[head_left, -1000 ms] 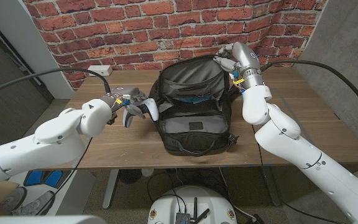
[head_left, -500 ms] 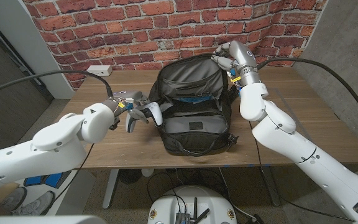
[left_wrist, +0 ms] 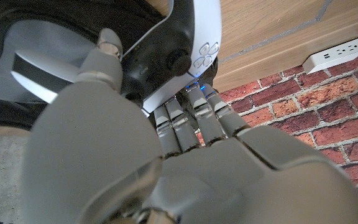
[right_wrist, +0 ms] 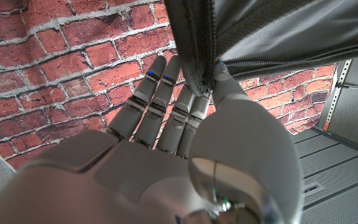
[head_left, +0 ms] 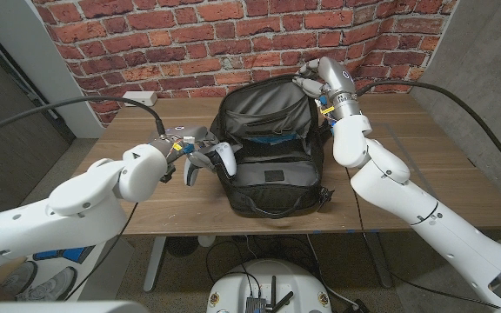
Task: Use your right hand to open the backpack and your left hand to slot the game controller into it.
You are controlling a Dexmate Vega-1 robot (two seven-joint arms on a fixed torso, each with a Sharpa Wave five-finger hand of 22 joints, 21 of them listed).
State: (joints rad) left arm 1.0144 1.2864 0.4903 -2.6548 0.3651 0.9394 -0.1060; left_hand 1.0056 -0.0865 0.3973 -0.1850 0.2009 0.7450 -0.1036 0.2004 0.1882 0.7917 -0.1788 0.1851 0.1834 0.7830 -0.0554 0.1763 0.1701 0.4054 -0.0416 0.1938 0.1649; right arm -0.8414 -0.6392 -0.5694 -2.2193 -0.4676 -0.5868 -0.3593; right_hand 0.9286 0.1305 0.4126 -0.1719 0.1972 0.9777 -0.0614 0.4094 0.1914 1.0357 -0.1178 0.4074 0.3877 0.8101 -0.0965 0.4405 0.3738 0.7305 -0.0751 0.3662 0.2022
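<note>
Wooden table (head_left: 424,165) by brick wall: right hand (head_left: 317,76) gripping backpack (head_left: 272,148) flap open, left hand (head_left: 187,146) holding controller (head_left: 211,158) at the left rim, insertion pending.

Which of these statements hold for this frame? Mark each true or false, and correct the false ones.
1. The left hand holds the game controller. True.
2. The backpack is zipped shut. False: it is open, its flap raised and the lining showing.
3. The right hand grips the edge of the backpack's raised flap. True.
4. The game controller already lies inside the backpack. False: it is at the backpack's left rim, in the left hand.
5. A white power strip lies at the table's far edge near the brick wall. True.
</note>
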